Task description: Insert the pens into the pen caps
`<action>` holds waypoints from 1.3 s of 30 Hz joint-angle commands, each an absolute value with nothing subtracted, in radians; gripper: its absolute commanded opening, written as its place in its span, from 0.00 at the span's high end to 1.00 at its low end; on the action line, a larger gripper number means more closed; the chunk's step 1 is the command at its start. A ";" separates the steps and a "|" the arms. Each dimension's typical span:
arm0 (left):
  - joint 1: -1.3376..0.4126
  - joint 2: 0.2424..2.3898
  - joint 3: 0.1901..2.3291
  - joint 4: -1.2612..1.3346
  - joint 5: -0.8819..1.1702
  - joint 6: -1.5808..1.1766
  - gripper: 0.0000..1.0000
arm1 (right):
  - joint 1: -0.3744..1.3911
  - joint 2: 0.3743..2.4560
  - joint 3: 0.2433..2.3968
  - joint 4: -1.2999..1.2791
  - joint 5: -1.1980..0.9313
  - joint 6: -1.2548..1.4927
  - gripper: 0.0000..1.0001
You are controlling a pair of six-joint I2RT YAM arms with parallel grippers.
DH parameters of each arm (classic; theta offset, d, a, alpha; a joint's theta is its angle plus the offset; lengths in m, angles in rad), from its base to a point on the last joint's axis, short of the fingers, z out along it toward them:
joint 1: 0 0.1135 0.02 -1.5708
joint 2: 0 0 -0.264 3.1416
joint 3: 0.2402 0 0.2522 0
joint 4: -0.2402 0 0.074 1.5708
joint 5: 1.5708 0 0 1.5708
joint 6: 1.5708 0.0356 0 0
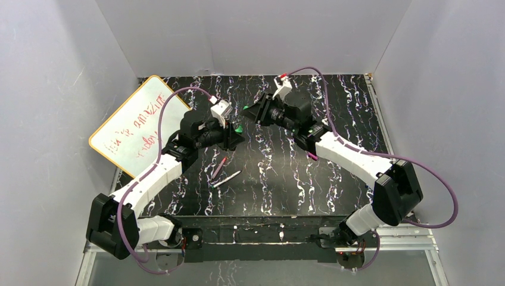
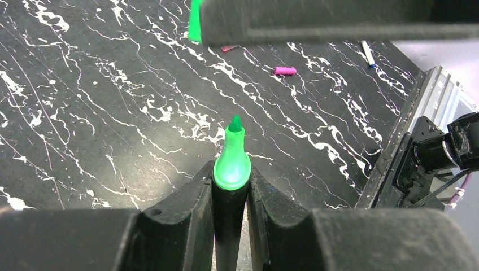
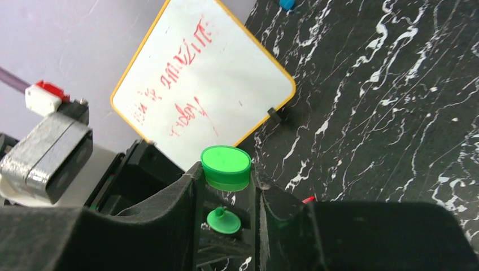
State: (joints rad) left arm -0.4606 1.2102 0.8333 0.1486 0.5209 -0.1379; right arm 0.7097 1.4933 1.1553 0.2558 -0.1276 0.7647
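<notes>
My left gripper (image 1: 237, 132) (image 2: 231, 172) is shut on the thick black pen, whose green tip (image 2: 234, 129) (image 1: 238, 128) sticks out past the fingers. My right gripper (image 1: 250, 111) (image 3: 226, 176) is shut on the green cap (image 3: 226, 165) (image 1: 246, 108). The cap's edge (image 2: 195, 22) is close above the tip, with a gap between them. In the right wrist view the tip (image 3: 223, 220) shows end-on just below the cap. The magenta pen (image 1: 218, 167) and the white-grey pen (image 1: 227, 179) lie on the table. The magenta cap (image 2: 285, 70) lies beyond them. A small pink piece (image 2: 229, 48) is half hidden.
The yellow-rimmed whiteboard (image 1: 140, 122) (image 3: 203, 84) leans at the back left of the black marbled table (image 1: 280, 190). A thin white stick with a blue end (image 2: 367, 53) lies near the table's metal edge (image 2: 412, 124). Grey walls enclose three sides.
</notes>
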 commanded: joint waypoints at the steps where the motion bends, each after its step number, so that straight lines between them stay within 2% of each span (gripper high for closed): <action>1: -0.466 1.191 0.836 0.141 0.502 -0.123 1.00 | 0.743 1.487 1.190 0.262 -0.152 0.717 0.68; 39: -0.466 1.163 0.831 0.135 0.460 -0.112 1.00 | 0.782 1.517 1.131 0.228 -0.216 0.688 0.69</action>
